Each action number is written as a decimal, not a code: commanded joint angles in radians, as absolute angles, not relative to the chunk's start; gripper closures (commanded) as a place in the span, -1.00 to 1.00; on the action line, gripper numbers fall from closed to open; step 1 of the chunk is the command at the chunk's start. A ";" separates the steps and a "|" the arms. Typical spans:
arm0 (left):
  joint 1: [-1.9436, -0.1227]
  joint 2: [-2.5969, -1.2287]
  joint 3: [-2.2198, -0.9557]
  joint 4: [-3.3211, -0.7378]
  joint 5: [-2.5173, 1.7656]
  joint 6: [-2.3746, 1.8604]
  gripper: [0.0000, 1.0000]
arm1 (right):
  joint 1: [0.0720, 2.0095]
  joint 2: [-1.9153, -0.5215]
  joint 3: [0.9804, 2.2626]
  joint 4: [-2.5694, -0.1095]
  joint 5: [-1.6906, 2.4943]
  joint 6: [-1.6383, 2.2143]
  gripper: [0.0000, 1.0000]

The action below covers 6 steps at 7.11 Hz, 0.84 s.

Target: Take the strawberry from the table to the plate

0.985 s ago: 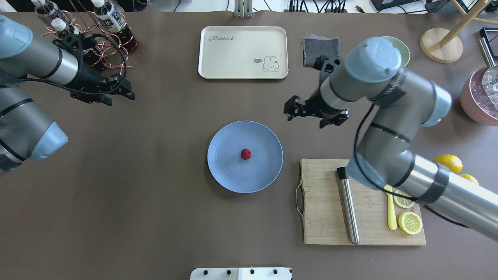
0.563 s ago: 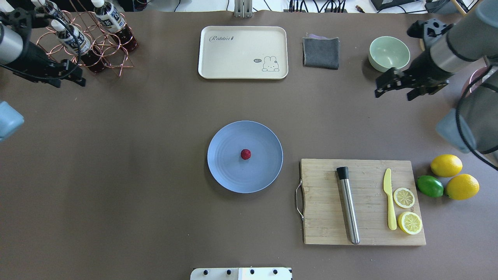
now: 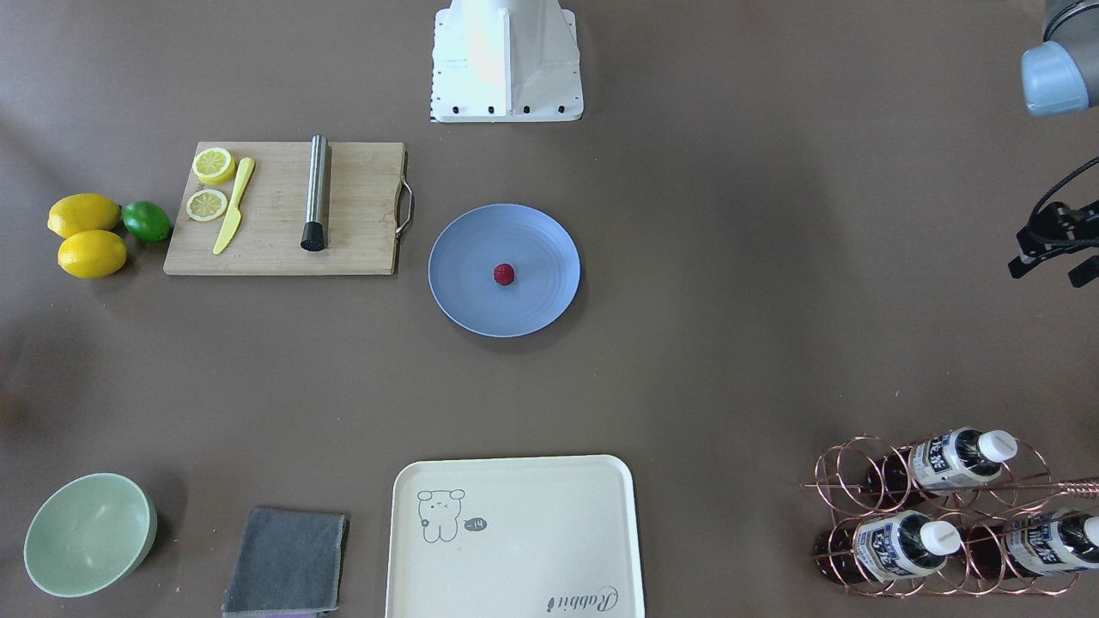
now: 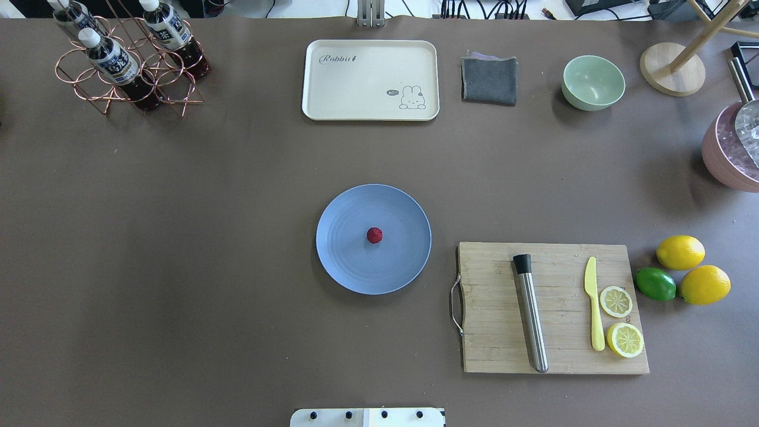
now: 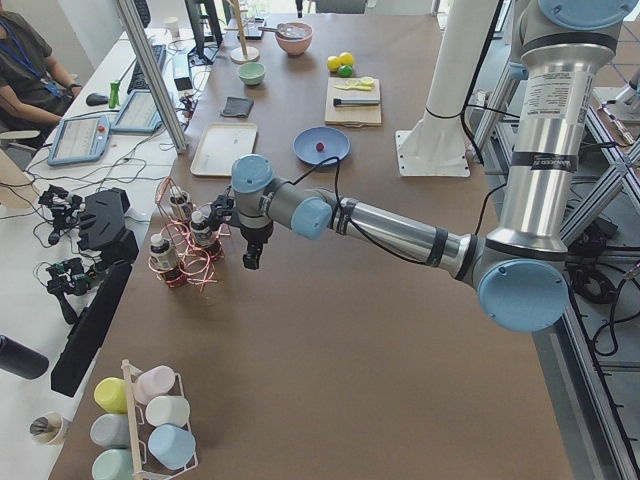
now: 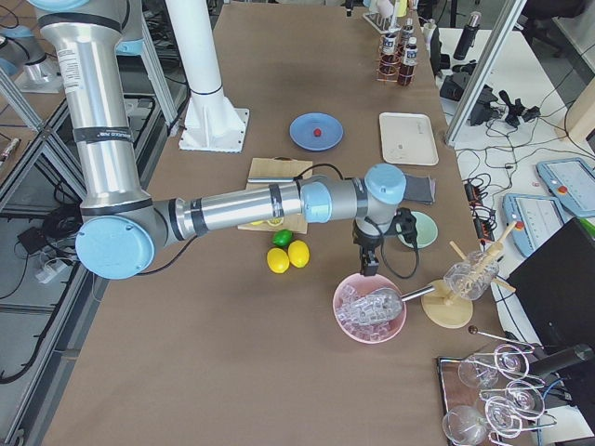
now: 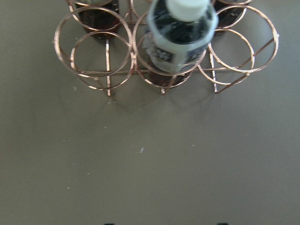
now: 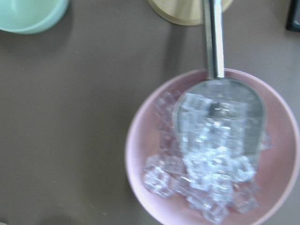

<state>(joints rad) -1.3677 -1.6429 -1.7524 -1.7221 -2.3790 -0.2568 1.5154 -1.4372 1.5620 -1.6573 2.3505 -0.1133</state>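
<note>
The strawberry (image 4: 374,235), a small dark-red berry, lies near the middle of the round blue-grey plate (image 4: 344,267) at the centre of the table (image 4: 237,332). No gripper touches it. My left gripper (image 3: 1052,268) hangs open and empty far off at the table's left end, beside the copper bottle rack (image 3: 936,515). In the left wrist view only its fingertips (image 7: 108,224) show at the bottom edge, wide apart. My right gripper (image 6: 369,265) hangs over the pink bowl of ice (image 6: 370,307) at the right end. I cannot tell whether it is open or shut.
A wooden cutting board (image 4: 492,350) with a steel rod, a yellow knife and lemon slices lies right of the plate. Two lemons and a lime (image 4: 655,283) sit beyond it. A cream tray (image 4: 370,80), grey cloth (image 4: 489,79) and green bowl (image 4: 593,82) line the far side.
Both arms have swung outward and left the overhead view, the left toward the bottle rack, the right toward the ice bowl. The strawberry has stayed on the plate.
</note>
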 commanded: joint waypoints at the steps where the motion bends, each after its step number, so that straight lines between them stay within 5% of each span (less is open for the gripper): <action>1: -1.410 -1.568 -1.749 -1.721 -2.427 -0.184 -0.75 | 1.643 -1.456 1.442 -1.664 2.355 -0.314 -1.00; 2: -1.416 -1.563 -1.747 -1.720 -2.427 -0.184 -0.92 | 1.643 -1.457 1.445 -1.666 2.349 -0.305 -1.00; 6: -1.593 -1.571 -1.701 -1.572 -2.398 0.048 -0.93 | 1.643 -1.457 1.450 -1.664 2.339 -0.299 -1.00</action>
